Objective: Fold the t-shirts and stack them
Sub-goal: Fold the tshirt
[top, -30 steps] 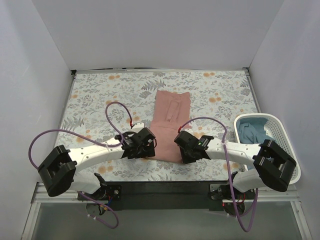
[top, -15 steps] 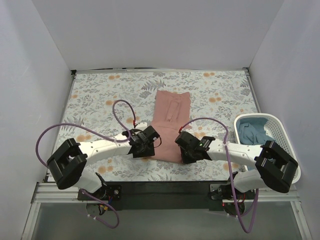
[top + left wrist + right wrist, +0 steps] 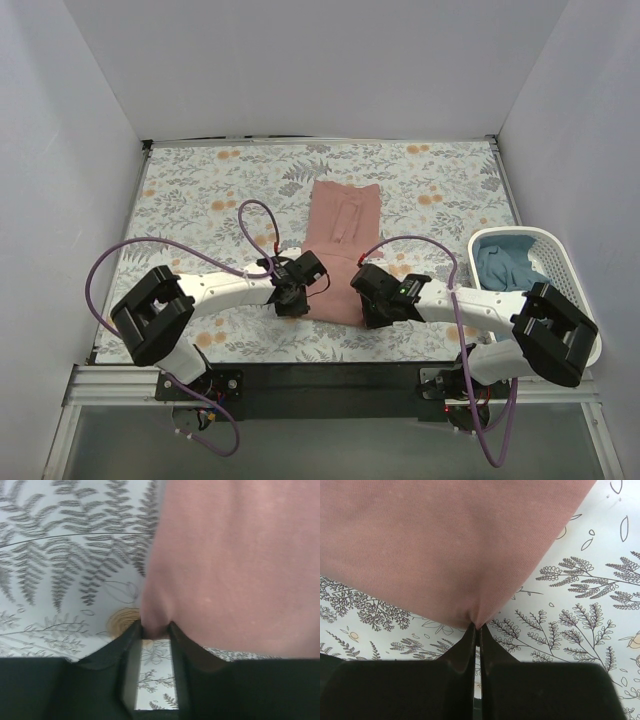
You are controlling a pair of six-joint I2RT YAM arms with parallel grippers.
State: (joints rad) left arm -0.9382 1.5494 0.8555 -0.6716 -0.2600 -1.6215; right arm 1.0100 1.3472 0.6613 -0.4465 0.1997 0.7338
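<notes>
The left gripper (image 3: 153, 630) stands narrow, its two fingers pressed against either side of a small bulge of cloth at the near left corner of the pink t-shirt (image 3: 340, 235). The right gripper (image 3: 476, 628) is clamped tight, with a pinch of the same shirt's near right edge caught at its tips, and the cloth puckers to a point there. Both grippers sit low on the flowered cloth (image 3: 200, 190), one at each end of the shirt's near edge and close to each other.

The pink t-shirt is folded into a long narrow strip. It runs from the grippers away toward the far middle of the table and lies flat, with straight side edges.

To the left of the strip the flowered cloth lies bare as far as the left wall (image 3: 60, 180). It is also bare beyond the shirt's far edge, up to the back wall. To the right there is a band of bare cloth, then the white basket (image 3: 560, 245) at the table's near right edge. The blue t-shirt (image 3: 505, 262) lies crumpled inside the basket. The right arm's elbow is beside the basket's near side.
</notes>
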